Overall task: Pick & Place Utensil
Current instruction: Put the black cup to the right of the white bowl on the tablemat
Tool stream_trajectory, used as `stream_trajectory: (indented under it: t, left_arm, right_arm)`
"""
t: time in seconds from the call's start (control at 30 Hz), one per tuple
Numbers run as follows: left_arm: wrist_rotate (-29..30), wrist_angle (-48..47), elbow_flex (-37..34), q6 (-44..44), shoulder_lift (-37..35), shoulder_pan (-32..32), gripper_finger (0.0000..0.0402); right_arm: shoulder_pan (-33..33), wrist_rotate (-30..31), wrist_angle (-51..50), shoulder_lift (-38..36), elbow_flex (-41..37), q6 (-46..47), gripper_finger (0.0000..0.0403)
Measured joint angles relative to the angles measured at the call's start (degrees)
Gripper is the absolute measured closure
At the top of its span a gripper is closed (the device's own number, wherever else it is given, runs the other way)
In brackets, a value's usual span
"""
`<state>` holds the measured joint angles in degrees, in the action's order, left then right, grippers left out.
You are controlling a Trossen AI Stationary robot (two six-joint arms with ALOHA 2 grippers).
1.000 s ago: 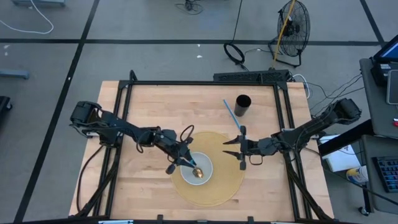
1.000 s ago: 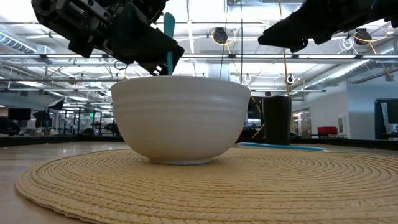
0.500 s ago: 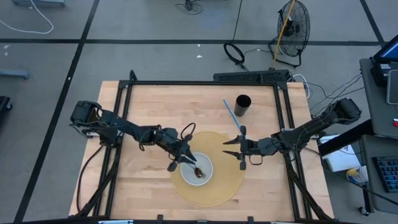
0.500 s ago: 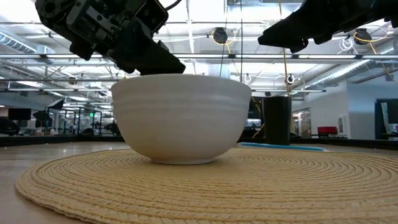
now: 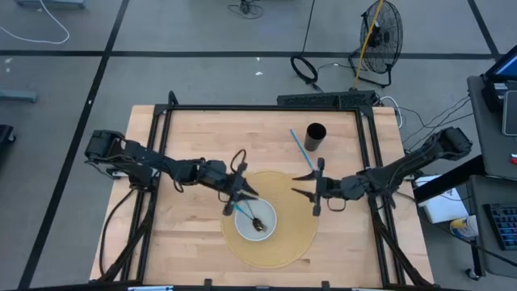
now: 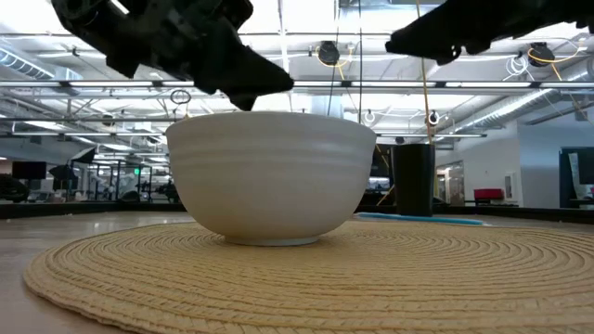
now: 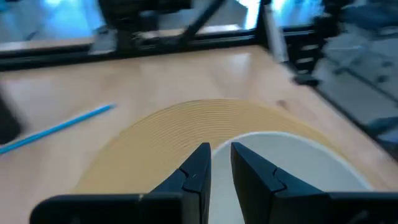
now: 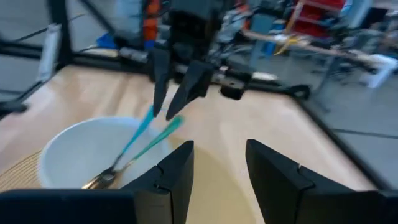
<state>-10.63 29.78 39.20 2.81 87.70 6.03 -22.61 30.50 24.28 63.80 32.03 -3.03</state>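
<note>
A white bowl (image 5: pixel 268 212) (image 6: pixel 269 176) stands on a round woven mat (image 5: pixel 292 236). Two teal-handled utensils with gold heads (image 8: pixel 134 149) (image 5: pixel 250 215) lean inside it, heads on its bottom and handles against the rim nearest my left gripper. My left gripper (image 5: pixel 240 196) (image 7: pixel 221 155) hovers just above that rim, slightly open with nothing between the fingers. In the right wrist view its fingertips (image 8: pixel 157 111) stand just over the handle ends, apart from them. My right gripper (image 5: pixel 300 184) (image 8: pixel 217 162) is open over the mat's right part, facing the bowl.
A black cup (image 5: pixel 315 136) (image 6: pixel 413 178) stands beyond the mat toward the far edge. A thin blue stick-like utensil (image 5: pixel 300 147) (image 7: pixel 56 127) lies flat on the wood beside it. Bare wood surrounds the mat; a black frame (image 5: pixel 242 108) borders the table.
A second ago my left gripper held a teal handle upright over the bowl. That utensil now lies in the bowl, free of the fingers. My left gripper has drawn back up and toward the table's far edge. My right gripper has shifted slightly toward the far edge.
</note>
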Motion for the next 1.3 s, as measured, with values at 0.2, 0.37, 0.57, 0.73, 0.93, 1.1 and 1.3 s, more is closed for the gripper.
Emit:
stream_trajectory:
  t: [0.2,0.37,0.57,0.73,0.93,1.1,1.3]
  left_arm:
    - [11.48,-7.53,-0.91,1.18,-7.98,-1.10,0.0334]
    - [18.91,-9.23,-5.33,1.68,-16.31,-1.07,0.0334]
    - [24.50,-6.48,-14.91,-0.04,-28.79,-1.07,0.0334]
    - [25.77,-2.41,-23.05,-2.62,-38.28,-1.07,0.0334]
    - [25.79,-1.53,-27.82,-3.27,-45.50,-1.07,0.0334]
    - [25.80,-1.69,-28.55,-1.30,-46.94,-1.07,0.0334]
    - [25.81,-4.45,-28.61,-0.12,-46.86,-1.07,0.0334]
  right_arm:
    - [0.13,5.96,-7.33,-7.62,0.04,1.12,0.0264]
    - [1.69,13.57,-14.91,-14.10,0.04,4.10,0.0264]
    - [10.20,15.72,-19.78,-19.98,0.05,7.81,0.0264]
    - [21.15,8.03,-25.02,-22.15,1.22,9.43,0.0264]
    - [33.85,-3.94,-34.29,-19.80,6.72,10.88,0.0264]
    - [43.48,-10.43,-41.52,-16.92,11.83,10.92,0.0264]
    - [53.83,-17.63,-52.50,-11.11,19.19,12.83,0.0264]
